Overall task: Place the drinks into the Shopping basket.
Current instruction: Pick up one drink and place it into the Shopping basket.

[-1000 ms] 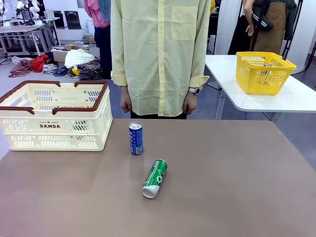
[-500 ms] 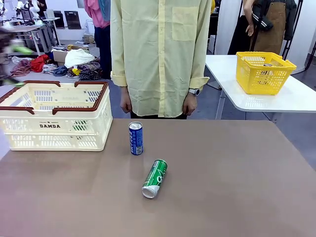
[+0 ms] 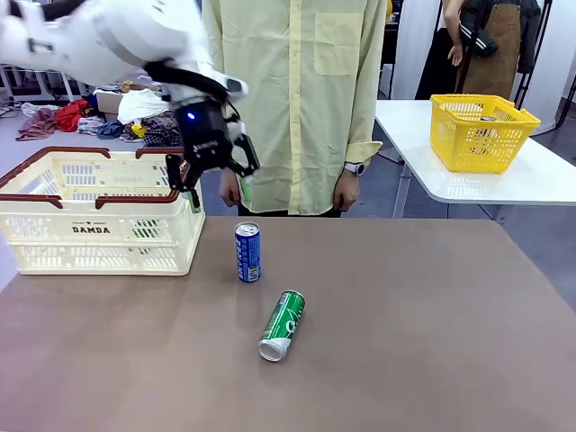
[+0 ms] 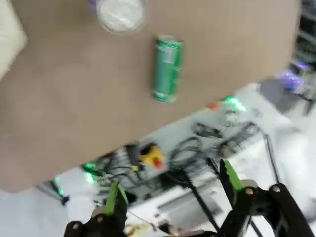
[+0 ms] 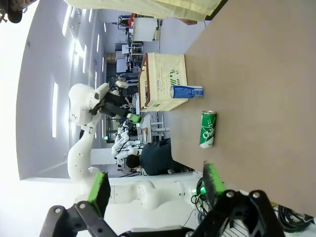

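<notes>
**Left arm arrives, jaws wide, nothing held yet**

The left gripper [image 3: 219, 193] has swung in over the table within the last second; a moment ago no arm showed there. It hangs high with its jaws spread, empty.

- Blue can [image 3: 247, 252]: upright, just below the fingertips, not touched.
- Green can [image 3: 283, 325]: on its side, farther below and toward the robot.
- Shopping basket [image 3: 99, 243]: close beside the gripper, on its left.
- Right gripper [image 5: 157, 185]: spread, empty, well back.

Judgement: the approach to the blue can is starting, and both drinks remain to be placed.
</notes>
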### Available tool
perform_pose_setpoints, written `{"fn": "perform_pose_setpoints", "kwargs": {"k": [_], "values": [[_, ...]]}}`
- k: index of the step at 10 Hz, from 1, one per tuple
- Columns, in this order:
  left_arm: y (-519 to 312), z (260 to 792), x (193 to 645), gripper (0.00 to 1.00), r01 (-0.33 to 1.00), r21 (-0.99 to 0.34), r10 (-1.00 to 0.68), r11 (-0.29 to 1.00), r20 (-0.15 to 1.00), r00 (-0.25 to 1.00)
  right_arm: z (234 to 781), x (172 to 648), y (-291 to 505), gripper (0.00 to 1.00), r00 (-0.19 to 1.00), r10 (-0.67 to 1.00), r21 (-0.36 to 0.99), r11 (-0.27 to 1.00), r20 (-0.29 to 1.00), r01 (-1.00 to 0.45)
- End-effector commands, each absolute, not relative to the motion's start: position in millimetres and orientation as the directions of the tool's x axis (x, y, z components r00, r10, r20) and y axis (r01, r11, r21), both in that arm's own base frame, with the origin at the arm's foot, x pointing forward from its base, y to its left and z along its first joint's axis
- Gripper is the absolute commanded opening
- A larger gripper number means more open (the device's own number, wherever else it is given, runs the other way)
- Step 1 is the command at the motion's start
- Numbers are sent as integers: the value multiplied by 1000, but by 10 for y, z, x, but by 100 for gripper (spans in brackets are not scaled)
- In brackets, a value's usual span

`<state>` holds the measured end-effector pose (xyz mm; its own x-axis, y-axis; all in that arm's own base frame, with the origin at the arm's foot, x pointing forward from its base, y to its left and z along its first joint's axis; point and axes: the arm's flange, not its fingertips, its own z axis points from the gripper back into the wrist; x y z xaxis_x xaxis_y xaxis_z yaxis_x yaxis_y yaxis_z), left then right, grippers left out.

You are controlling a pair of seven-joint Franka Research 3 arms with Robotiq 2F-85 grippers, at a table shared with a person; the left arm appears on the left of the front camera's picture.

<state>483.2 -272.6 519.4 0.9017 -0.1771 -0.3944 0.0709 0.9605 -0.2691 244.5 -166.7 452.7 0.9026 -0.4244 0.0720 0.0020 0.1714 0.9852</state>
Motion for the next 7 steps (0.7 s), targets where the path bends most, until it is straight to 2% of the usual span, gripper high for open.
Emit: {"fn": "perform_pose_setpoints", "kwargs": {"k": [1, 2, 5, 6, 7], "values": [[-2779, 5102, 4890, 100, 108, -104, -137, 989, -333, 933, 4592, 2465, -1666, 100, 898, -436, 990, 143, 57, 6], [-2726, 5194, 4832, 100, 71, -269, -177, 961, -394, 902, 4592, 2465, -1666, 100, 898, -436, 990, 143, 57, 6], [-2726, 5194, 4832, 100, 71, -269, -177, 961, -394, 902, 4592, 2465, -1666, 100, 898, -436, 990, 143, 57, 6], [-2817, 5122, 4877, 100, 90, -229, -175, 969, -382, 907, 4592, 2465, -1666, 100, 898, -436, 990, 143, 57, 6], [-2927, 5048, 4789, 100, 10, -129, -37, 992, -207, 978, 4592, 2465, -1666, 100, 898, -436, 990, 143, 57, 6]]}}
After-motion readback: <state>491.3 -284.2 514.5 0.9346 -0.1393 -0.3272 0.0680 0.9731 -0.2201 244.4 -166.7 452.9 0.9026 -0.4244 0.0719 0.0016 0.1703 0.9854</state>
